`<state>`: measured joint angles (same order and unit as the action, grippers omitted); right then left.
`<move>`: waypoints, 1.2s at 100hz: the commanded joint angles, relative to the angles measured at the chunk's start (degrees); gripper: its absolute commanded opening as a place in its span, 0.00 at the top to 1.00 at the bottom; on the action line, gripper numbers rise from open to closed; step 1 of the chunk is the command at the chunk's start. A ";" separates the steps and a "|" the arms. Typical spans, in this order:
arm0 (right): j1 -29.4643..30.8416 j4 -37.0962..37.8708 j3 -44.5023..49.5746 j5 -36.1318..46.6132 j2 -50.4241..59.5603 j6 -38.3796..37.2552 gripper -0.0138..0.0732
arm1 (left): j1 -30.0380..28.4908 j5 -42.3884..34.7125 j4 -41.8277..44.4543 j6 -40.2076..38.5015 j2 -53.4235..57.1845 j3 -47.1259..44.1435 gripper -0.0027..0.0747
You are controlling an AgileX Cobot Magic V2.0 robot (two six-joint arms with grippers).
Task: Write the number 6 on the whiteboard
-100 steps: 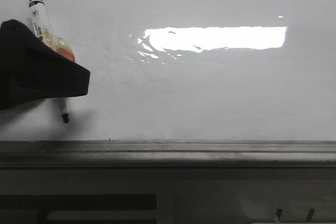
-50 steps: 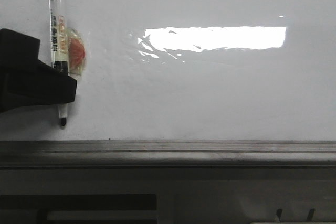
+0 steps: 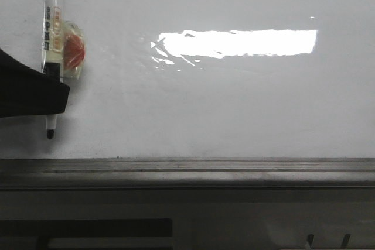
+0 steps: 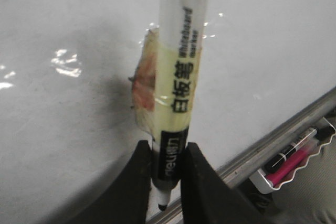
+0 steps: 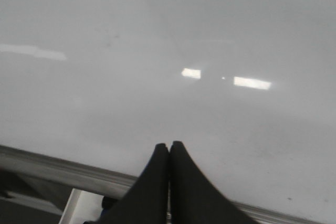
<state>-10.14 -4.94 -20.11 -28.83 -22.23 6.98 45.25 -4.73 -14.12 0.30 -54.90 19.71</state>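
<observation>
The whiteboard point(image 3: 234, 103) fills the front view, glossy white with a bright rectangular reflection. The number 6 is out of view; I see no black line on the board. My left gripper point(image 3: 55, 95) is at the far left, shut on a black-and-white marker point(image 3: 53, 27) that stands upright with its tip point(image 3: 49, 134) pointing down just above the grey rail. Yellowish tape with an orange patch point(image 3: 73, 51) wraps the marker. In the left wrist view the gripper point(image 4: 167, 156) pinches the marker point(image 4: 181, 77) at its black band. My right gripper point(image 5: 169, 146) is shut and empty in front of the board point(image 5: 157, 51).
A grey metal rail point(image 3: 205, 165) runs along the board's lower edge, with a dark panel point(image 3: 234, 215) below it. A white tray point(image 4: 294, 158) holding a pink and a black marker sits under the rail. The rail point(image 5: 63, 171) also crosses the right wrist view.
The left gripper has shifted left with the marker. The marker has gone from tilted to upright, and its tip has moved left along the board's bottom edge.
</observation>
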 commanded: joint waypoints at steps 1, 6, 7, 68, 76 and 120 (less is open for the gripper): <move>-3.91 -3.66 -3.54 3.64 -3.55 4.18 0.91 | 1.16 -2.93 5.21 0.03 1.73 1.47 0.99; -6.81 -5.85 -4.84 3.64 -5.57 6.68 0.91 | 2.08 -2.66 7.52 0.03 1.72 1.60 0.99; -7.26 -6.14 -5.27 3.64 -6.16 7.01 0.91 | 2.22 -2.64 8.10 0.03 1.72 1.60 0.99; -38.10 -9.33 -22.24 13.27 -31.59 11.31 0.44 | 6.15 -2.10 28.84 0.03 1.03 1.60 0.99; -38.98 -9.45 -23.82 14.25 -34.13 11.31 0.44 | 6.15 -2.10 28.84 0.03 1.03 1.60 0.99; -43.43 -13.31 -36.05 11.15 -46.74 11.31 0.48 | 6.15 -2.10 28.84 0.03 1.03 1.60 0.99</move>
<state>-53.29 -17.08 -52.71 -20.18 -68.24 17.87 51.04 -2.98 14.87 0.38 -54.17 19.71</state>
